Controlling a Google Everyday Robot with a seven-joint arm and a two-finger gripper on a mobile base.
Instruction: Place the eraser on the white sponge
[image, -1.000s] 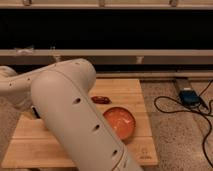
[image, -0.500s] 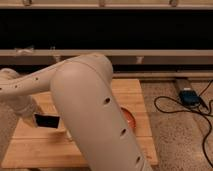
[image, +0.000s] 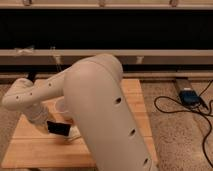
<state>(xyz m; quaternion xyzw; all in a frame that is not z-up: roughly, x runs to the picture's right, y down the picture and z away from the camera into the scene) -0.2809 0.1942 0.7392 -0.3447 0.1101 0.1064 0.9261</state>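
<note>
The big cream-coloured robot arm (image: 107, 115), smooth plastic with a row of small dark holes, fills the near middle. It rises from the lower edge, bends at a rounded elbow and runs leftward to a second bend, then turns down toward the table.

Under it lies the pale wooden slatted table (image: 35, 152), whose near left part is bare wood.

The 1 gripper (image: 54, 127) sits at the arm's low end, well above the tabletop left of centre. The flat black rectangular eraser (image: 60, 128) is right at that end, roughly level and slightly tilted, well above the wood. Whether the jaws are clamped on it or apart cannot be told, since the wrist covers them.

Just to the right of the eraser's lower edge, a small pale shape (image: 75, 135) peeks out from under the arm. Whether it is the white sponge cannot be told.

A little farther back, framed between the arm's 2 links, a rounded translucent whitish cup-like form (image: 61, 105) stands on the wood, near the eraser but apart from it.

On the right, the speckled grey floor (image: 172, 145) carries looping black cables (image: 172, 106) that lead to a small blue box (image: 189, 96) beyond the table's far corner.

Farthest back run long dark shelves with light horizontal rails (image: 150, 53).
</note>
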